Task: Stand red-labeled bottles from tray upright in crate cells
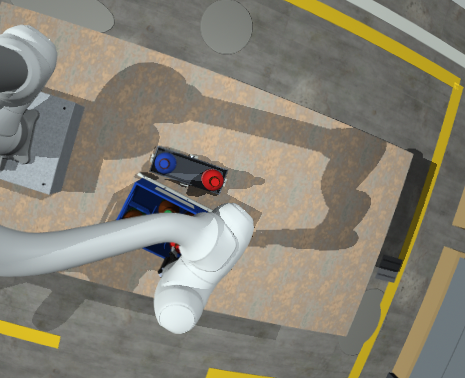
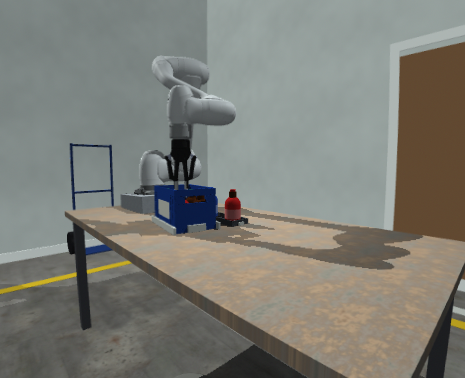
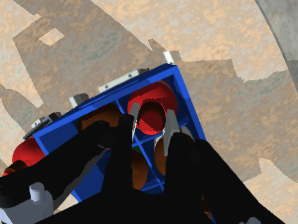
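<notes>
The gripper point(image 3: 152, 129) pointed straight down over the blue crate point(image 2: 207, 210), its two fingers drawn in until only a narrow gap stayed between them, and in that gap they pinched the neck of a red-labeled bottle point(image 3: 154, 111). In the wrist view the bottle's red shoulder and dark cap sat directly between the fingertips, filling the crate cell at the corner farthest from the camera. From the side the fingertips reached down to the crate's top rim point(image 2: 185, 188), so the bottle's body was hidden behind the blue wall and could not be told as resting on the floor of the cell or hanging just above it.

The neighbouring cells held brown-topped bottles point(image 3: 100, 121), and from above one brown cap point(image 1: 166, 206) and a speck of green showed beside the arm's forearm point(image 1: 105, 235), which covered most of the crate point(image 1: 139, 196).

Just beside the crate lay the dark tray point(image 1: 186, 169). On it stood a blue bottle point(image 1: 164, 163) at one end and a second red-labeled bottle point(image 1: 211, 178) at the other, both upright, with bare tray between them. In the exterior view this red bottle point(image 2: 232, 206) stood a little apart from the crate's side, well clear of the gripper point(image 2: 181, 186). Crate and tray both sat flat on the mottled wooden table point(image 2: 300, 280).
</notes>
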Robot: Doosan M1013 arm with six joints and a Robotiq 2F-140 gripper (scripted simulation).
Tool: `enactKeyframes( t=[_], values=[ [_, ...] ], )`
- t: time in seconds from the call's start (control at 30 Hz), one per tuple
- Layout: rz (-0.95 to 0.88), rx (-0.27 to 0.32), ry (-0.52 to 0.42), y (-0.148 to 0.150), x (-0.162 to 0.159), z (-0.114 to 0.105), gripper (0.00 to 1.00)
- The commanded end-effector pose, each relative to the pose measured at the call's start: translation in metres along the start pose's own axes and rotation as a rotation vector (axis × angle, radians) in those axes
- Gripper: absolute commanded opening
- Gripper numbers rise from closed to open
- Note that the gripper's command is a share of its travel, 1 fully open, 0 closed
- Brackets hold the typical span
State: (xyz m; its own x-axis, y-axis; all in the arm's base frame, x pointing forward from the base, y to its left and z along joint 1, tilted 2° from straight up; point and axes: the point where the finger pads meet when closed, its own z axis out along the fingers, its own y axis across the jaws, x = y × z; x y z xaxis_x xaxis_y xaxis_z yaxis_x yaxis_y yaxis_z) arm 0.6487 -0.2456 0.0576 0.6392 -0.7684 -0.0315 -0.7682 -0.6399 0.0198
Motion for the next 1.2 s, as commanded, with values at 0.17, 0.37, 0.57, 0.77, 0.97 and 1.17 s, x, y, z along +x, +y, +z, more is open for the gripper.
enactKeyframes(
  t=[0.17,0.37,0.57,0.77,0.97,1.17],
  values=[
    [0.000,0.000,0.000,0.0000,0.0000,-0.0001,0.00],
    [0.000,0.000,0.000,0.0000,0.0000,-0.0001,0.00],
    [0.000,0.000,0.000,0.0000,0.0000,-0.0001,0.00],
    [0.000,0.000,0.000,0.0000,0.0000,-0.0001,0.00],
    [0.000,0.000,0.000,0.0000,0.0000,-0.0001,0.38],
    [0.000,0.000,0.000,0.0000,0.0000,-0.0001,0.38]
  ],
)
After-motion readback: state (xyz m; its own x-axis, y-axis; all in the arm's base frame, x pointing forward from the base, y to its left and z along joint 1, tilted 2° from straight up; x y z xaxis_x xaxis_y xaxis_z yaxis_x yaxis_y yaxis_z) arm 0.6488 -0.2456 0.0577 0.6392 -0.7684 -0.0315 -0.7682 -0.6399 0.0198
